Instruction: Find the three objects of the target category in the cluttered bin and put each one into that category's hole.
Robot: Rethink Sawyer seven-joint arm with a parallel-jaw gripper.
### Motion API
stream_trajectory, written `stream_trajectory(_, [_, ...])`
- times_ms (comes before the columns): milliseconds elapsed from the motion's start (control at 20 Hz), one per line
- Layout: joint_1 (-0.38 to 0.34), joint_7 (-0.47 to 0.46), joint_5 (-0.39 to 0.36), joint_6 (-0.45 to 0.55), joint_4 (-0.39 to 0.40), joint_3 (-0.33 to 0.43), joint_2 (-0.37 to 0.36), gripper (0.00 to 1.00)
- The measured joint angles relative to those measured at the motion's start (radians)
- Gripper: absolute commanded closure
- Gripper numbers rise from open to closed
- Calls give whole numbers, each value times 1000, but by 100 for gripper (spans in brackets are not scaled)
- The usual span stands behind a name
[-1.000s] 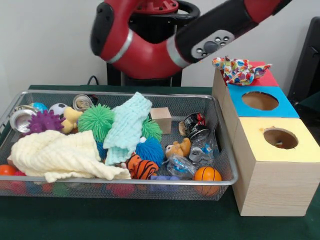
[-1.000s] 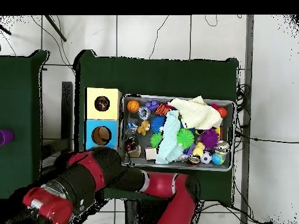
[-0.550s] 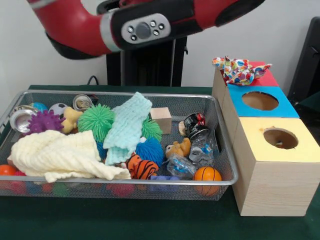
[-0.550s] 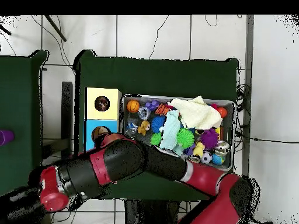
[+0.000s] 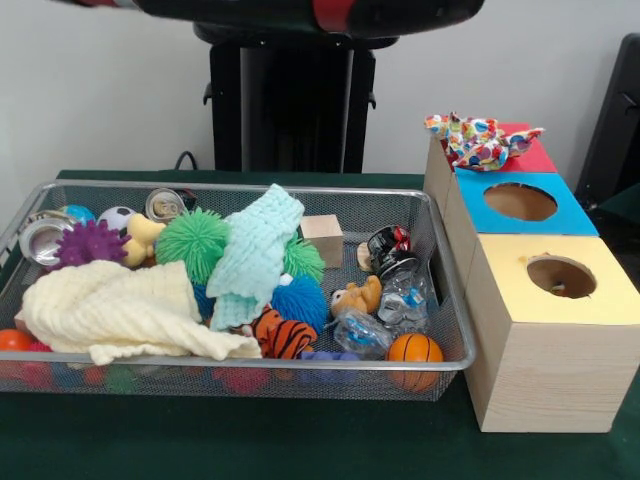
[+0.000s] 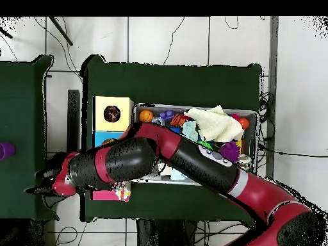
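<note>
A wire bin (image 5: 455, 335) holds mixed clutter: a cream cloth (image 5: 110, 310), a mint cloth (image 5: 255, 250), spiky balls, a tiger toy (image 5: 282, 335), crushed cans (image 5: 390, 250) and an orange ball (image 5: 414, 349). To its right stand three wooden boxes with red, blue (image 5: 520, 201) and yellow (image 5: 561, 275) holed tops. A patterned cloth (image 5: 480, 140) lies bunched on the red one. In the overhead view the arm (image 6: 186, 157) stretches across the bin. Its dark end, the gripper (image 6: 40, 187), is beyond the boxes, away from the bin. Its state does not show.
The front view shows only a black and red strip of the arm (image 5: 320, 15) along the top edge. A wooden block (image 5: 323, 238) sits at the bin's back. In the overhead view the arm hides the blue box and the bin's middle; the yellow box (image 6: 112, 114) shows.
The arm has swung over the bin and boxes in the overhead view and now shows only at the top edge in the front view. The bin's contents and the patterned cloth have not moved.
</note>
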Motion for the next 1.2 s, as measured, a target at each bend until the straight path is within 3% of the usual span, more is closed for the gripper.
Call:
stream_trajectory(100, [7,0,-69,-3,-33,-44,-89,0])
stream_trajectory(300, [11,0,-133,-26,-51,-83,-161,0])
stream_trajectory(650, [102,63,-285,-242,-56,-282,-398,0])
stream_trajectory(800, [185,154,-343,-402,-49,-425,-522,0])
stream_trajectory(850, [260,226,-369,-537,-46,-546,-601,0])
stream_trajectory(1200, [444,365,-356,-919,-33,-853,-760,0])
